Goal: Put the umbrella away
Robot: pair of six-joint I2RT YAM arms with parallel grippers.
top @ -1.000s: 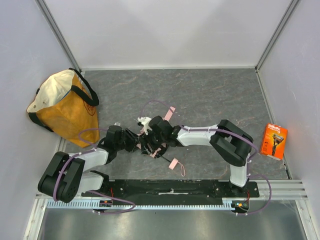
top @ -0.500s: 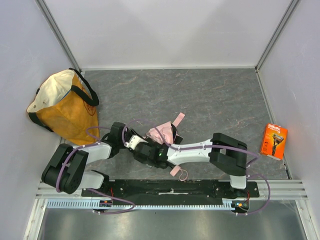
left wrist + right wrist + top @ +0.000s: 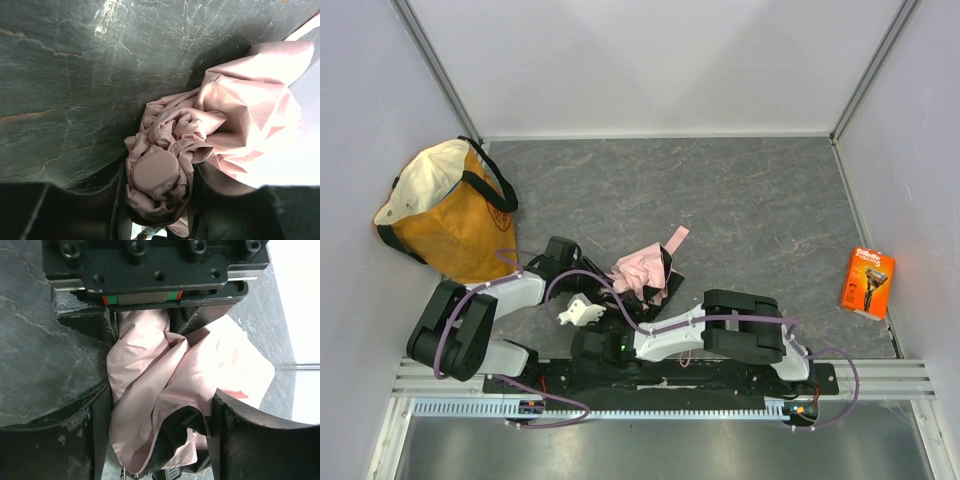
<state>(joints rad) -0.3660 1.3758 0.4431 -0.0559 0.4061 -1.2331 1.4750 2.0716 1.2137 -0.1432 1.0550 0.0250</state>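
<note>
The pale pink umbrella [image 3: 640, 268] is bunched up between both grippers, just ahead of the arm bases. My left gripper [image 3: 608, 274] is shut on its gathered tip end. In the left wrist view the round pink cap [image 3: 156, 171] sits between the black fingers [image 3: 220, 205], with the canopy [image 3: 245, 120] spreading beyond. My right gripper [image 3: 632, 297] is closing on the canopy. In the right wrist view pink fabric [image 3: 150, 375] and its black underside fill the gap between its fingers [image 3: 95, 435]. The left gripper's black body [image 3: 155, 270] faces it closely.
An orange-and-cream tote bag [image 3: 450, 215] stands open at the left wall. An orange razor box [image 3: 867, 282] lies at the right wall. The black base rail [image 3: 660, 375] runs along the near edge. Pale walls close in the grey floor [image 3: 720, 190].
The right arm has folded back toward the near edge and left. The umbrella, held by the left gripper, now shows more of its pink canopy. The left wrist has turned a little.
</note>
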